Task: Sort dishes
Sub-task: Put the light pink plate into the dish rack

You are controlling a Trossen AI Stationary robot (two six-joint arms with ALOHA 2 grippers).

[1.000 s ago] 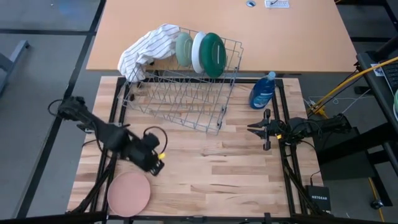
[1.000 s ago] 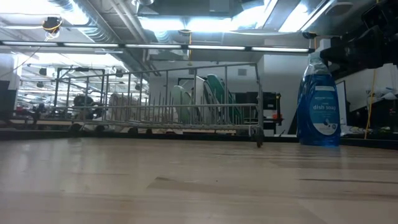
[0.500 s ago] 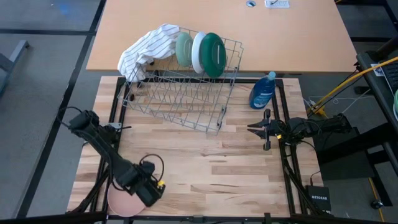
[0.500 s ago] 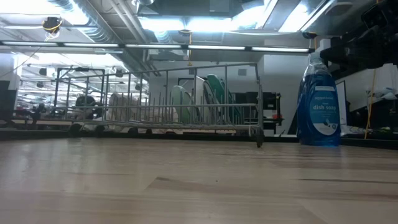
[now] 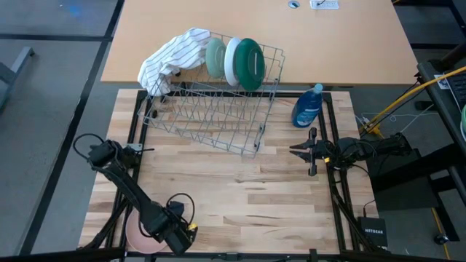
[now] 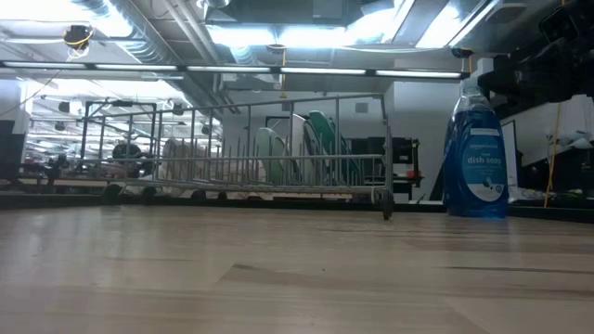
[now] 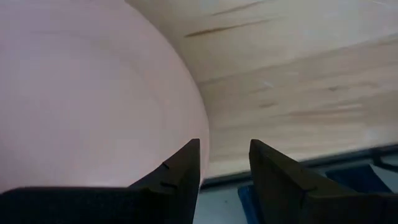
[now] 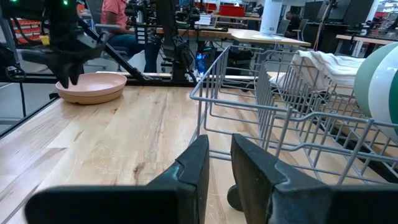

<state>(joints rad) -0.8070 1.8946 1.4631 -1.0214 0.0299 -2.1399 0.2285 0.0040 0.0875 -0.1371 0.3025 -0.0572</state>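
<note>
The pink plate (image 5: 138,236) lies flat on the table at its near left corner; it also shows in the left wrist view (image 7: 93,93) and the right wrist view (image 8: 91,87). My left gripper (image 5: 172,234) is open and points down over the plate's right rim (image 7: 202,124), one finger over the plate and one outside it. My right gripper (image 5: 295,151) waits open at the table's right side. The pale sage plate (image 5: 215,57), white plate (image 5: 231,62) and dark green plate (image 5: 252,64) stand on edge in the wire rack (image 5: 211,109). The tan-brown plate is out of view. My left gripper stands with its two fingers (image 7: 180,171) on either side of the pink plate's right rim, coming from above. I cannot tell whether a finger touches the plate. The plate lies flat on the table.
A striped white cloth (image 5: 171,58) hangs over the rack's far left corner. A blue dish soap bottle (image 5: 307,107) stands right of the rack. Bare wood lies between the rack and the table's near edge. People and benches show in the room behind.
My left gripper has gone toward the table's near edge and down, from the table's left middle to the pink plate's right rim. The plate has stayed where it was.
</note>
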